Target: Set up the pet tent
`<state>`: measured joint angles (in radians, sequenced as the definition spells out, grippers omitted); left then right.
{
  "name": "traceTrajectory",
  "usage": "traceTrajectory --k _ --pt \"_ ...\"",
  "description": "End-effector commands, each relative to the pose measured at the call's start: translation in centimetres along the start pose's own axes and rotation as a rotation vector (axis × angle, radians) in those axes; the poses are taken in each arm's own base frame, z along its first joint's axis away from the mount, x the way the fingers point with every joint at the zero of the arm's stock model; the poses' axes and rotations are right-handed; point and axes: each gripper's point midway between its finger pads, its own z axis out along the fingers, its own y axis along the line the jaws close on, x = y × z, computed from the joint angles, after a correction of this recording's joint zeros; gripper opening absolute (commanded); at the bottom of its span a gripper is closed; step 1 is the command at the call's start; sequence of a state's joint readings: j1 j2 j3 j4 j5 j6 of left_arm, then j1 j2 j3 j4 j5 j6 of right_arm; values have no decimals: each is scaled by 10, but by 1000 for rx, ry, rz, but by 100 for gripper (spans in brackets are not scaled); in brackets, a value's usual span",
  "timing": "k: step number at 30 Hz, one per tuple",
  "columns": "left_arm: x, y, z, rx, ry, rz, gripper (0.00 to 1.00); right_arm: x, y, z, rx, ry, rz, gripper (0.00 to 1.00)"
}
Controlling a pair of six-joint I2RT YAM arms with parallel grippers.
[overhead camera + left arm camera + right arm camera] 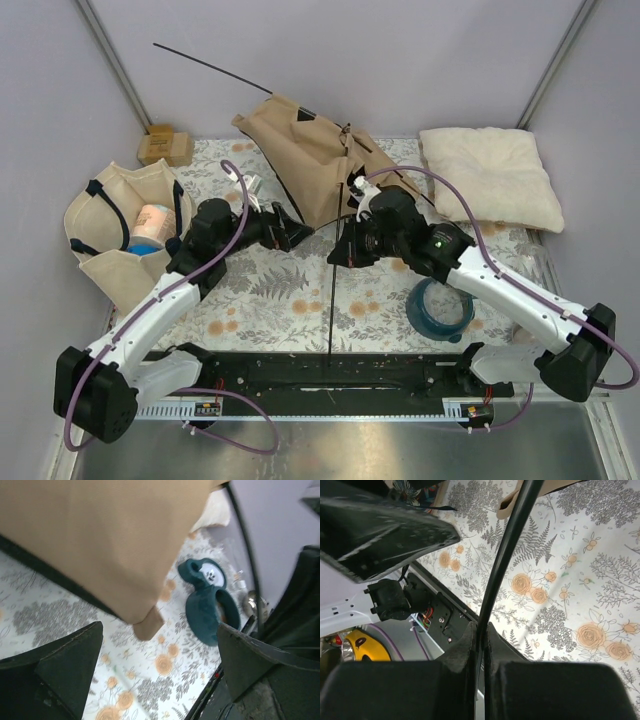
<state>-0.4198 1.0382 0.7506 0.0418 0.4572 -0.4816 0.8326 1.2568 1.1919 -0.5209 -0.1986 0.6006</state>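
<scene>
You're on pole-fitting: your right gripper (pixel 480 630) pinches the pole (pixel 506 560), left gripper (pixel 157 650) gapes empty beside the pet tent (pixel 310 165), upper centre of the frame — next, brace that tent

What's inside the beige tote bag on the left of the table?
A pale pinkish container with a blue item beside it shows in the tote bag. Anything deeper is covered by them and the bag's walls.

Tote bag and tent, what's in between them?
The open left pincer, over flowered tablecloth, lies between the beige fabric tote bag with dark straps and the tan canvas pet tent. The top view shows it.
</scene>
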Motion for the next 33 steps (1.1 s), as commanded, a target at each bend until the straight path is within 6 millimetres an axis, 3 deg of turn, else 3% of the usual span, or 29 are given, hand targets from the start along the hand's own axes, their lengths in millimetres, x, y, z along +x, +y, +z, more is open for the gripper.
traceTrajectory --k 1,8,17,20,23,24,28,33 --pt "-60 -56 -3 214 -178 38 99 -57 0 -2 32 -198 -117 0" --pt "-73 -91 17 353 -159 -32 96 -55 -4 10 15 -194 -189 0" --pt "-60 -90 57 366 -24 -127 64 -54 -4 14 -1 -202 -188 0" --pt "-63 -96 66 405 -6 -159 42 -52 -7 16 10 -199 -185 0" --pt "-69 -102 70 438 -4 -197 7 -47 -9 17 13 -179 -175 1" --pt "-72 -102 72 438 -11 -203 0 -44 -10 18 9 -168 -175 9" --pt "-85 -104 77 438 -54 -250 0 -25 -17 19 0 -122 -166 41" --pt "-103 -104 80 417 -127 -283 0 5 -28 17 -28 -56 -178 44"
